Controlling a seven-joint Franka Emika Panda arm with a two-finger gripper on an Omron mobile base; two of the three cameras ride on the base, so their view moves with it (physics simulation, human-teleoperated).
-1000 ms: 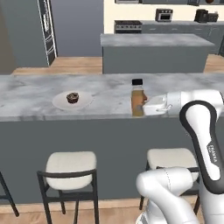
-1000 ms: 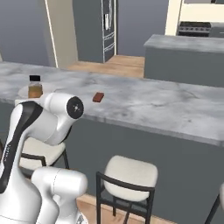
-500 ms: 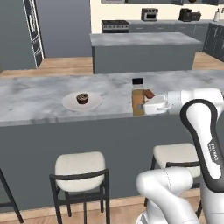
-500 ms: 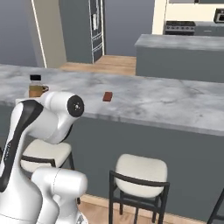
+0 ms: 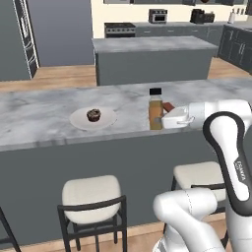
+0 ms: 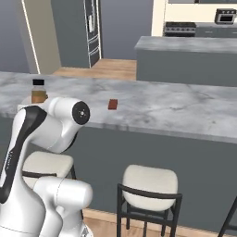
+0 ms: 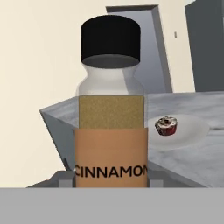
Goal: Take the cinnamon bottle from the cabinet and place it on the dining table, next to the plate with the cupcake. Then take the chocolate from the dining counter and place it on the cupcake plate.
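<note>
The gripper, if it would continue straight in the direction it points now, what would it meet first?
Apart from the cinnamon bottle the gripper is shut on, probably the plate with the cupcake: the hand view looks past the bottle toward them over the dining table. Height above the plate is unclear.

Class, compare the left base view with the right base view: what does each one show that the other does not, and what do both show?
Left base view alone: the round off-white plate carrying the small dark-brown cupcake, to the left of the bottle on the marble top.

Right base view alone: the tall dark refrigerator at the back of the room.

Both: the slim cinnamon bottle with black cap upright and held by the white arm over the long marble-topped dining table, and the small reddish-brown chocolate block lying on that top.
</note>
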